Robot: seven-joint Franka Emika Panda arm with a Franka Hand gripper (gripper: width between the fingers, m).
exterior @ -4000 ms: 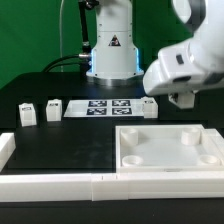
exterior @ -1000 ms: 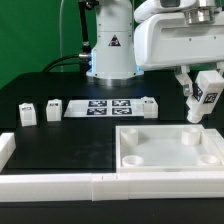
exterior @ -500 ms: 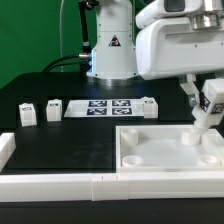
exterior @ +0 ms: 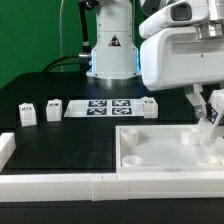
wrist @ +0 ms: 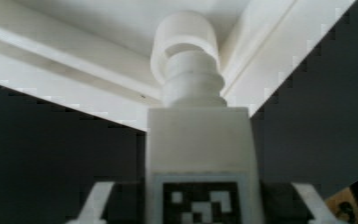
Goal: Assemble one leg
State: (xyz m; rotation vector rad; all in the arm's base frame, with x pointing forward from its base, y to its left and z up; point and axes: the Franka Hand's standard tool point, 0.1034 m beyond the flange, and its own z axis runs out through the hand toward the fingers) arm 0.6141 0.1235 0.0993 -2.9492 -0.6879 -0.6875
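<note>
My gripper (exterior: 209, 111) is shut on a leg (exterior: 208, 126), a small white block with a black-and-white tag. It holds the leg tilted over the near right corner of the white tray panel (exterior: 160, 160) on the exterior view's right. In the wrist view the leg (wrist: 201, 135) fills the middle, with its ribbed tip pointing at the panel's round corner socket. The gripper (wrist: 201, 198) has a finger on each side of the tagged face. I cannot tell whether the tip touches the panel. Three more legs stand on the table: two (exterior: 27, 113) (exterior: 53, 108) at the left and one (exterior: 150, 107) behind the panel.
The marker board (exterior: 108, 107) lies flat between the loose legs, in front of the robot base (exterior: 110, 55). A white rail (exterior: 60, 184) runs along the front edge and turns up at the left end (exterior: 6, 150).
The gripper has carried the leg up and toward the exterior view's right, from above the table to the panel's near right corner. The leg is now more tilted.
</note>
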